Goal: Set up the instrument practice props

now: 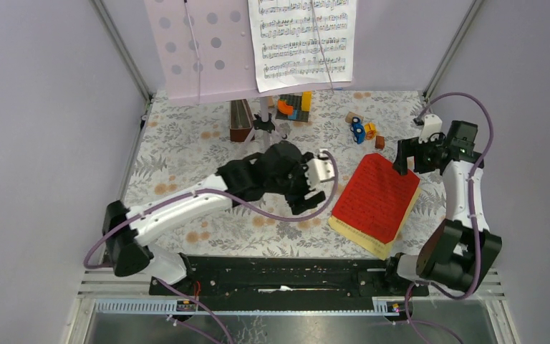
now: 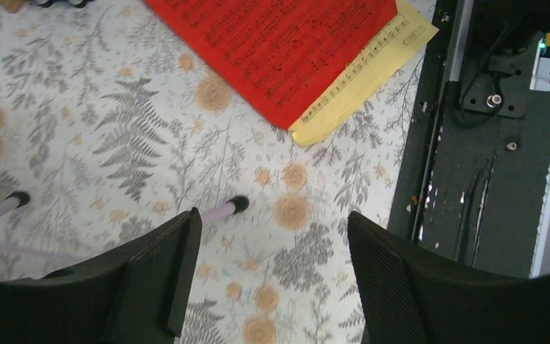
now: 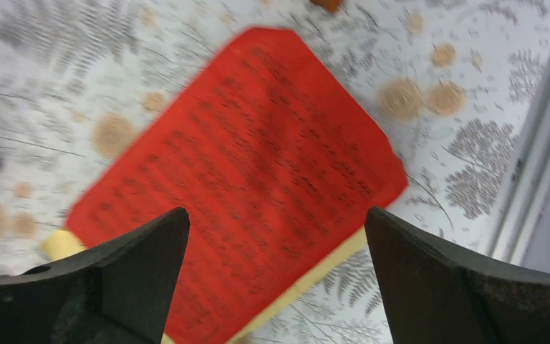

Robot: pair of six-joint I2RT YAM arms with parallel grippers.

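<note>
Op A: I log the red page (image 1: 376,197), black staves printed; the yellow page (image 2: 358,77) likewise
Op B: I see the white page (image 1: 301,39), black notes; pink panel (image 1: 197,61), round-hole grid; cloth (image 1: 179,150) white, grey ferns, orange blooms

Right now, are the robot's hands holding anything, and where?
Nothing is held. The left hand is open over the tablecloth, and the right hand is open above the red page.
</note>
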